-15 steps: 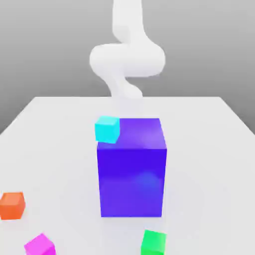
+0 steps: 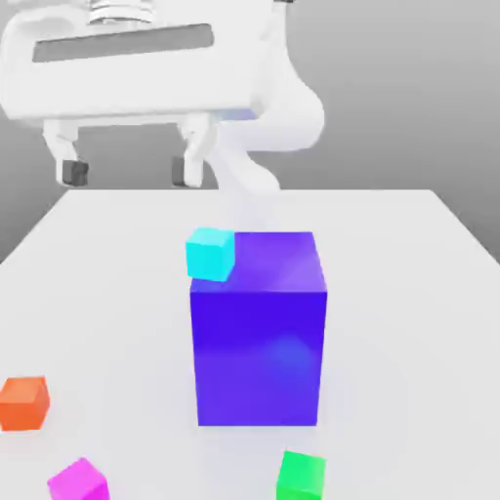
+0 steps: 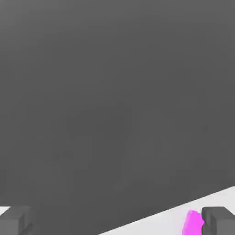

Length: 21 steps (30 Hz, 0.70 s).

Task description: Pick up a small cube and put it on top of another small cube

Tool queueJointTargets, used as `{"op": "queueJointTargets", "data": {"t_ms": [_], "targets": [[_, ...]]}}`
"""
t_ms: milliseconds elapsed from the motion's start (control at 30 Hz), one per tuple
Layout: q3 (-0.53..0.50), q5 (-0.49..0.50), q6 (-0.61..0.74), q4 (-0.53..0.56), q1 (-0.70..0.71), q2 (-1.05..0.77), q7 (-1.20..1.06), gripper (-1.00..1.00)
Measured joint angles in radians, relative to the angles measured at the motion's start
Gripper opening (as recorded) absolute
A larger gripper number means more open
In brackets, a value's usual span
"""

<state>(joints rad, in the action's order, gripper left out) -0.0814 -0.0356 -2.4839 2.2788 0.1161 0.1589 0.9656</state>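
"How's the end effector (image 2: 129, 173)?"

"Wide apart and empty, above the desk (image 2: 410, 293)."

"And the cubes?"

"Cyan (image 2: 210, 255) sits on the big blue block (image 2: 258, 356); orange (image 2: 23, 404), magenta (image 2: 79, 482) and green (image 2: 301, 479) rest on the desk."

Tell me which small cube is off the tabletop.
The cyan one: it sits up at the big blue block; the orange, magenta and green cubes are down on the table.

In the exterior view, a cyan cube (image 2: 210, 256) sits at the blue block's (image 2: 258, 356) top left corner. Near left lie an orange cube (image 2: 22, 404) and a turned magenta cube (image 2: 80, 482); near right, a green cube (image 2: 301, 479).
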Motion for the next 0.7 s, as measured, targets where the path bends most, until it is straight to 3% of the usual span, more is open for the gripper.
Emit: {"op": "queueJointTargets", "data": {"t_ms": [467, 600, 633, 700], "targets": [[-0.056, -0.069, -0.145, -0.018, 0.099, -0.51, 0.102, 0.0], [-0.034, -0.1, -0.242, -0.044, 0.125, -0.655, 0.089, 0.0], [-0.027, -0.106, -0.265, -0.051, 0.13, -0.685, 0.084, -1.0], [-0.027, -0.106, -0.265, -0.051, 0.13, -0.685, 0.084, -1.0]]}}
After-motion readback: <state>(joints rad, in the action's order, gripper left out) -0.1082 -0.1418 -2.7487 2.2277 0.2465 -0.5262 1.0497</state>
